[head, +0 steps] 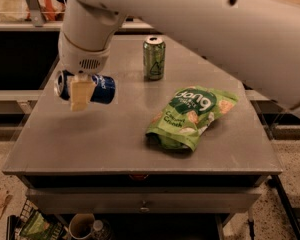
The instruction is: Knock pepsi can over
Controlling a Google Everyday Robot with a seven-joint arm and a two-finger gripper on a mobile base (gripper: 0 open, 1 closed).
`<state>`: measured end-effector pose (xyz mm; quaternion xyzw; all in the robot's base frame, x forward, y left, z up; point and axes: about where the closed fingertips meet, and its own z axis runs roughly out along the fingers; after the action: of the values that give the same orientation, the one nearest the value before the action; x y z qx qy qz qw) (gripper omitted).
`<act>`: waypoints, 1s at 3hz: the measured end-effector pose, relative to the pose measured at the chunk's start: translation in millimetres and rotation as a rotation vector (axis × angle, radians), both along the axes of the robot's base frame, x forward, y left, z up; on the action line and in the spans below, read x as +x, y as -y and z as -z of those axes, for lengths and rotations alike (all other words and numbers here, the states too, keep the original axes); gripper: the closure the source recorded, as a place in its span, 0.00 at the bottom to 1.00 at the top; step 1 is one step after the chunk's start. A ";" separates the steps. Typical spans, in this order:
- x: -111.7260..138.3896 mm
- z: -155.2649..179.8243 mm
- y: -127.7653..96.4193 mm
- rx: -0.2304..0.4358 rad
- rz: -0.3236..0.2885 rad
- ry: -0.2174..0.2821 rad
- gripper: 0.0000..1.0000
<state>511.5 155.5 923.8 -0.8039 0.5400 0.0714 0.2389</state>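
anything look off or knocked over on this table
Yes: the dark blue aluminium pepsi can is tipped sideways, silver top facing left, clamped in the gripper over the left side of the grey metal table, apparently off the surface. The green aluminium can stands upright; the green snack bag lies flat, unspilled.

Gripper [81,90] over left edge of worktop [110,146], clasping pepsi can [104,88] sideways, green can [154,58] by far edge, snack bag [192,116] right of centre.
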 end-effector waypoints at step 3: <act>15.3 56.5 30.5 -0.393 -0.112 0.105 0.84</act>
<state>526.8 125.1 867.3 -0.8663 0.4849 -0.0643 0.1012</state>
